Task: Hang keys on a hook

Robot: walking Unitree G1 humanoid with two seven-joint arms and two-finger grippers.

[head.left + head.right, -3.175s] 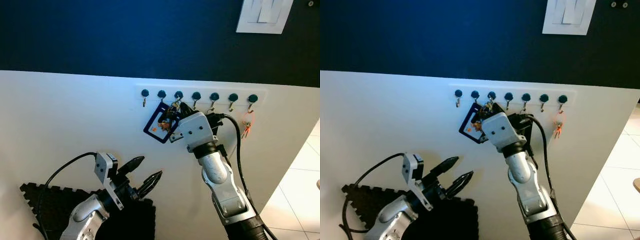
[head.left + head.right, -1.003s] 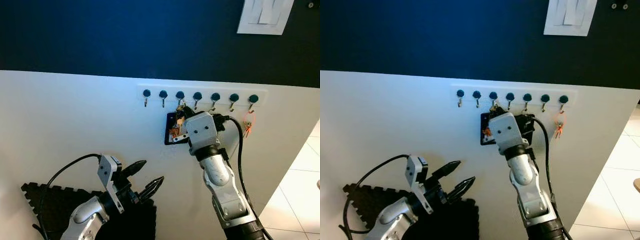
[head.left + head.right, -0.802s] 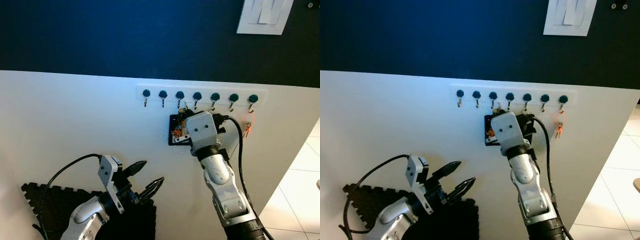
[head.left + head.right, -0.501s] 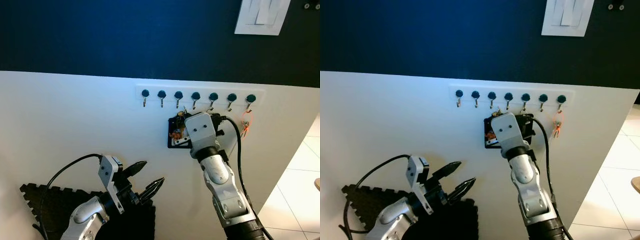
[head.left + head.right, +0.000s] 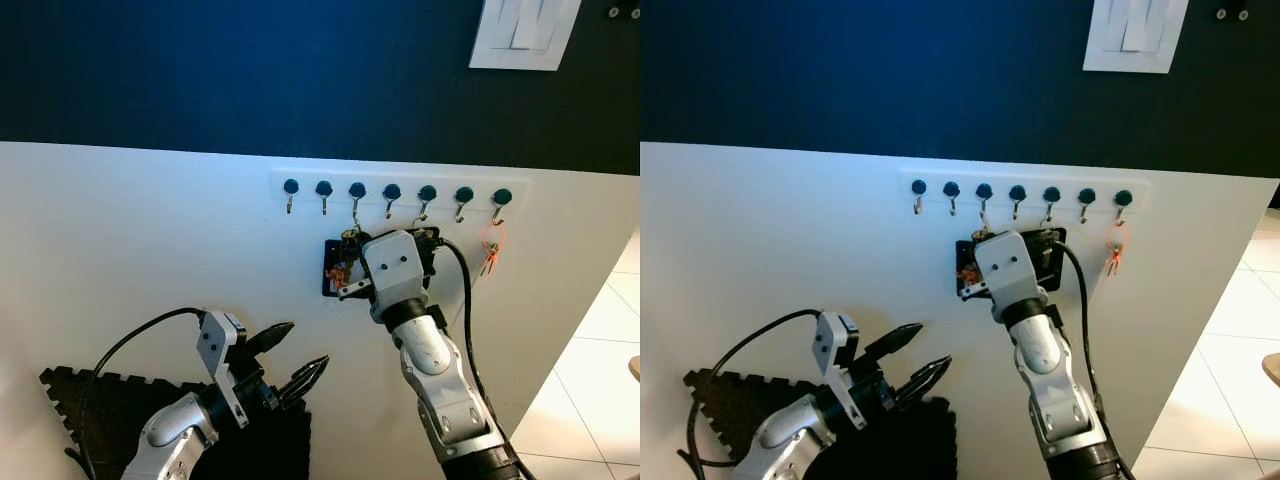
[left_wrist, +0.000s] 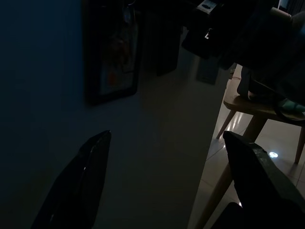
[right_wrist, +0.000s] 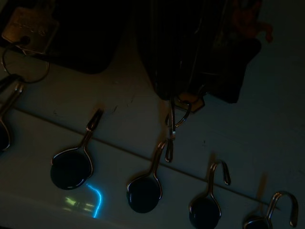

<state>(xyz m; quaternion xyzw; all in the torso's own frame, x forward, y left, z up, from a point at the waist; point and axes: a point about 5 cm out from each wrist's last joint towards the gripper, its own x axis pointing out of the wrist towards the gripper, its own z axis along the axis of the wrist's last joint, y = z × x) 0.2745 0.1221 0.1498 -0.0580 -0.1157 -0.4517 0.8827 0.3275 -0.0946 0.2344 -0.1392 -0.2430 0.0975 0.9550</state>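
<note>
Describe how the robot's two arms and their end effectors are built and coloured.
Both arms are silver metal tubes with dark joint sections. The left end effector has two long, black, pointed fingers and a pale grey angular camera bracket at the wrist, fed by a black cable looping off behind. The right arm ends in a boxy light-grey wrist housing with small dark screw holes, and a thick black cable runs alongside it.

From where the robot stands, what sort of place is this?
Probably a home entryway or hallway. A white rail of key hooks is fixed to a white and navy wall, a light switch sits above it, and tiled floor runs past the wall's end.
</note>
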